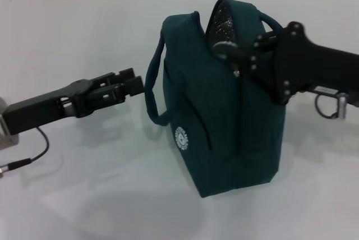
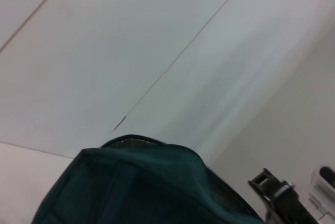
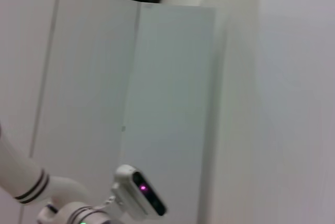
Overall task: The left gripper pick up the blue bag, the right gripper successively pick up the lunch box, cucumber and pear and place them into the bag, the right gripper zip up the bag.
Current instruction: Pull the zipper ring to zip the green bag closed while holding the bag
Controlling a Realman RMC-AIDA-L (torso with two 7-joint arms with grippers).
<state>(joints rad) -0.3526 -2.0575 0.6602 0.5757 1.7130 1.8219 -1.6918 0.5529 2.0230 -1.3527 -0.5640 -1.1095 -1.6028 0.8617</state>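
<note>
The blue bag stands upright on the white table, and its top also shows in the left wrist view. The mouth is partly open and shows silver foil lining. My left gripper reaches in from the left, level with the bag's middle, and is open beside the near loop handle. At the top of the bag my right gripper comes in from the right and grips the zipper pull at the opening. The lunch box, cucumber and pear are hidden.
A thin black cable hangs under the left arm. A silver ring and cable hang under the right arm. The right wrist view shows only wall panels and a white device with a purple light.
</note>
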